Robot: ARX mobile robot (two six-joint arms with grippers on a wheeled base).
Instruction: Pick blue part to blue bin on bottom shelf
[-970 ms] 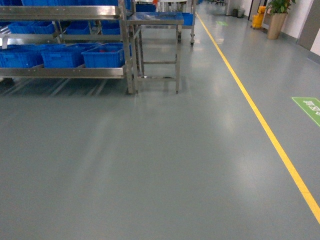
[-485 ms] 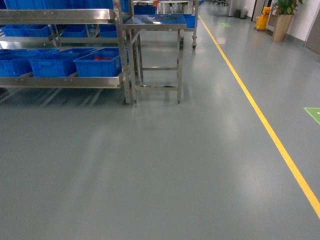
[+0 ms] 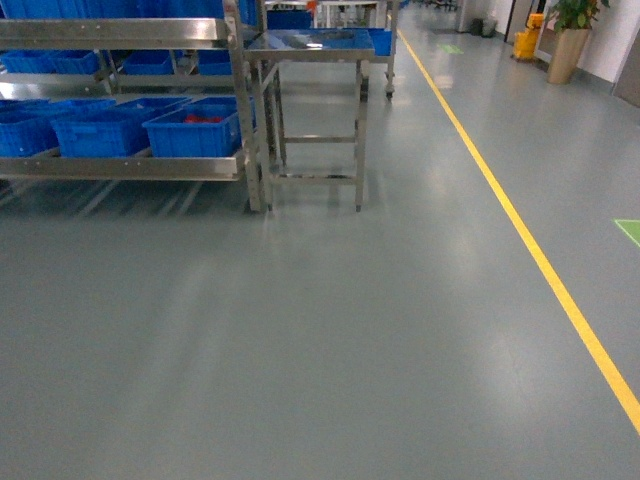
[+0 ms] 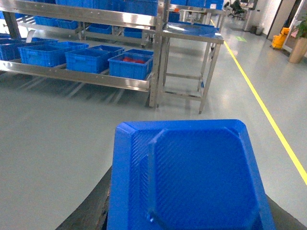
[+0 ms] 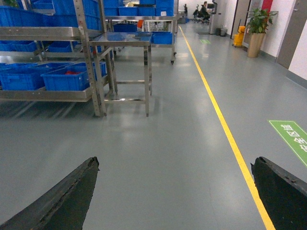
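From my head camera I am seeing blue bins (image 3: 192, 132) sitting on the bottom shelf (image 3: 120, 168) beside a steel table (image 3: 310, 45). At my left wrist, my left claw (image 4: 187, 211) is gripping the blue part (image 4: 192, 175). At my right wrist, my right claw (image 5: 175, 191) is gaping wide, holding nothing.

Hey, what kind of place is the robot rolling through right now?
Probably a factory or warehouse floor: a stainless-steel flow rack holding blue plastic bins, a square steel table beside it, and a yellow painted lane line along the smooth grey floor.
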